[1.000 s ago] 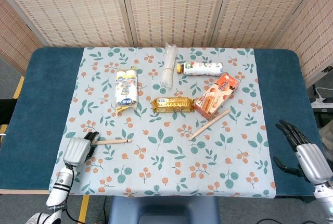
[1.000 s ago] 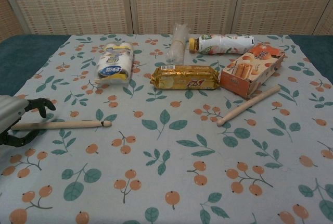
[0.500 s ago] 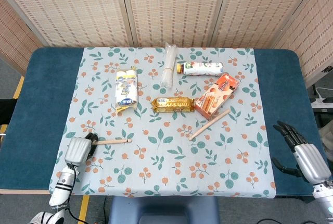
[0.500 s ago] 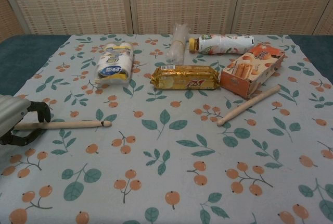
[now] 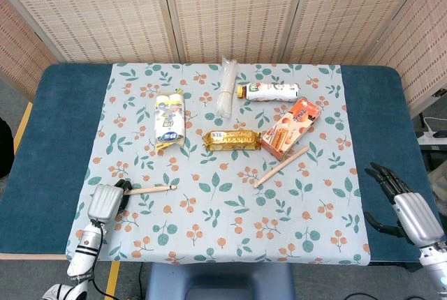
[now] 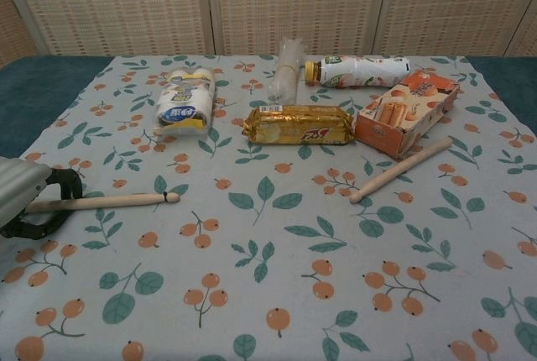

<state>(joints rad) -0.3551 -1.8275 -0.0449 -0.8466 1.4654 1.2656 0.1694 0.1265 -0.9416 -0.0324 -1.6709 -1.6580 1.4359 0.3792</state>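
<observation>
While the left hand [image 6: 29, 201] apparently curls around its butt end at lower left, the slim wooden drumstick [image 6: 105, 201] runs rightward; the right hand [image 5: 405, 206], fingers spread, sits far off at lower right.

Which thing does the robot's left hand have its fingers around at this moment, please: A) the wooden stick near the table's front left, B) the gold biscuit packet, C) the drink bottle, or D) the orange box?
A: the left hand has its fingers curled around the end of the wooden stick, which lies on the patterned cloth.
</observation>
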